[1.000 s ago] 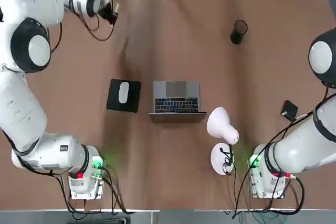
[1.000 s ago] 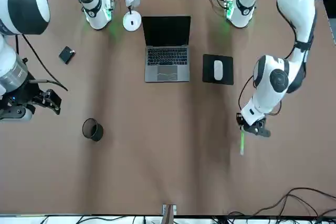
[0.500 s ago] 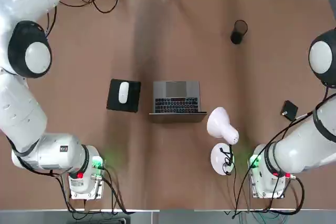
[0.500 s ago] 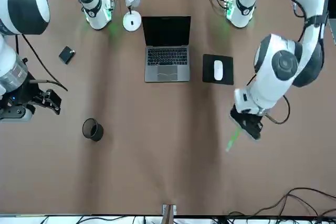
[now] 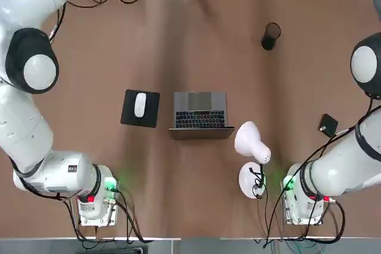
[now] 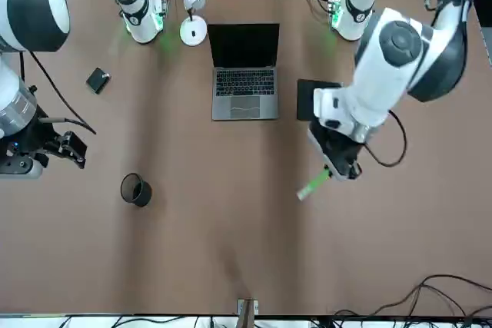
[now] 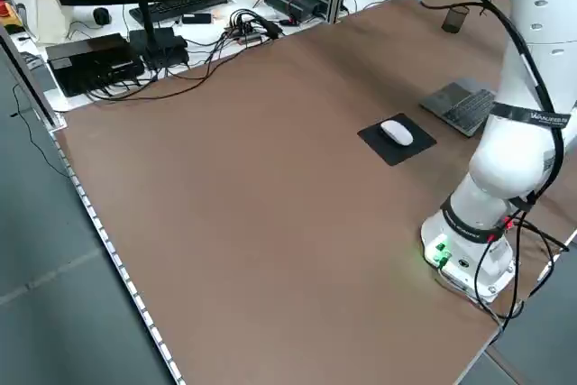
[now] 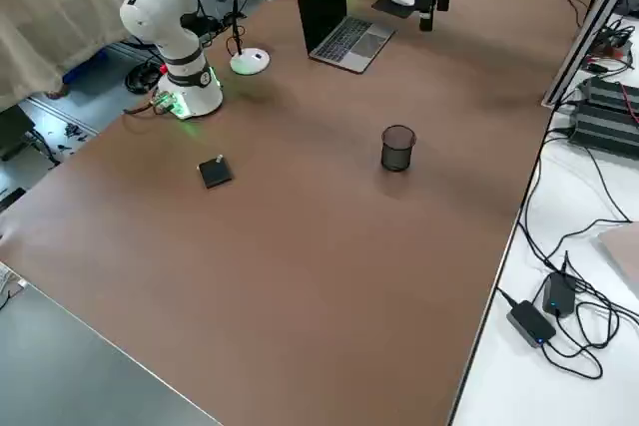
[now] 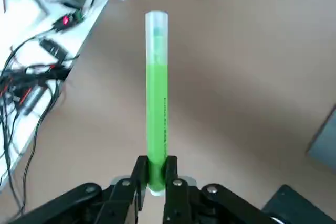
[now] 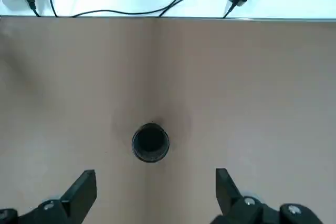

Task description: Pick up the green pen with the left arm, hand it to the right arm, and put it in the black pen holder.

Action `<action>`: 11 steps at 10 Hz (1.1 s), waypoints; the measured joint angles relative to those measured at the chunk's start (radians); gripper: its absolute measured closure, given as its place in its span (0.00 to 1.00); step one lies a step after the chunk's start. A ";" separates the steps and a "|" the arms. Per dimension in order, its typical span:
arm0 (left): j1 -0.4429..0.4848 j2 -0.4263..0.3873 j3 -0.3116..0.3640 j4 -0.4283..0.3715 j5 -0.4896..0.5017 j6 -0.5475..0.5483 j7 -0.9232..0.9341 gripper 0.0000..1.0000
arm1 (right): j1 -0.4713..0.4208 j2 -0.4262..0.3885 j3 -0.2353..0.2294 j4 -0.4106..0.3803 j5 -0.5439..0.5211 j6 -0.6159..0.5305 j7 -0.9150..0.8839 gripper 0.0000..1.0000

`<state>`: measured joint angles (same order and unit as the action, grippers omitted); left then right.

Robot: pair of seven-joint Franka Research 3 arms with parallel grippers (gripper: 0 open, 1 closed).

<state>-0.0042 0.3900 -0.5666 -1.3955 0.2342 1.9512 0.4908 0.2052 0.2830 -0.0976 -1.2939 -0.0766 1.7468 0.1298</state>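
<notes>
Between my left fingers [image 9: 156, 174], raised over the surface [image 6: 246, 251] on the mouse pad's [image 6: 307, 97] side, I have the pen [image 9: 157, 98] pinched near one end, its capped end jutting free. I judge it light, stiff and a bit slippery, liable to pivot, so I'd take the bare barrel just beyond my left grip with my right fingers [image 10: 156, 187], which stand spread above the surface near the upright holder [image 10: 150, 143]. Around the laptop [image 6: 244, 82] the brown top looks smooth, and cables [image 8: 589, 296] tangle on a white bench [image 8: 589, 207] beyond its edge.
</notes>
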 joint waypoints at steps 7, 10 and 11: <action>-0.012 -0.002 -0.219 0.050 0.000 -0.053 0.013 0.82 | -0.002 -0.001 0.002 0.002 0.000 0.019 0.000 0.00; -0.049 0.001 -0.272 0.053 0.000 -0.072 0.014 0.82 | -0.002 -0.001 0.006 0.002 0.002 0.020 0.000 0.00; -0.065 0.002 -0.272 0.053 0.000 -0.073 0.014 0.82 | -0.002 -0.001 0.006 0.002 0.018 0.020 0.000 0.00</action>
<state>-0.0690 0.3919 -0.8391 -1.3425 0.2341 1.8782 0.5052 0.2032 0.2817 -0.0911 -1.2915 -0.0582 1.7663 0.1302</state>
